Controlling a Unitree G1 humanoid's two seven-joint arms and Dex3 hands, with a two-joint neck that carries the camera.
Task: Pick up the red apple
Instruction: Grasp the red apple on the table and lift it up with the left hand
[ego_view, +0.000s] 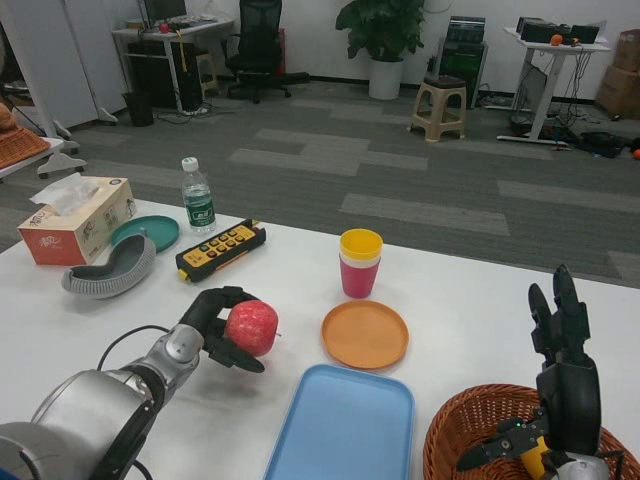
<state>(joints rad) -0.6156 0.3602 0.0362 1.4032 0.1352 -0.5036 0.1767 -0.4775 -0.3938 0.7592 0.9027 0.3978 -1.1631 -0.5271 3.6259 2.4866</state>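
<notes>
The round red apple (251, 327) is the landmark here: it sits just left of the flat orange plate (364, 334) and a little up-left of the light blue rectangular tray (343, 424), seemingly raised slightly off the white surface (460, 300), though its underside is hidden and I cannot be sure of the gap. As a judgement, the apple should handle as a firm, fairly light, smooth-skinned fruit: stiff enough to take a solid squeeze, but waxy and rounded, so it could roll or slip out of a shallow hold; the safest purchase is around its widest girth with fingers on opposite sides. The left robot hand (213, 328) has that sort of hold, its black fingers curled round the apple's left side, one arching over the top and another reaching under the bottom, closed only as far as the fruit allows. Well to the right of the apple, the right robot hand (558, 385) waits above the brown woven wicker basket (455, 432), fingers pointing upward and apart, holding nothing that shows.
</notes>
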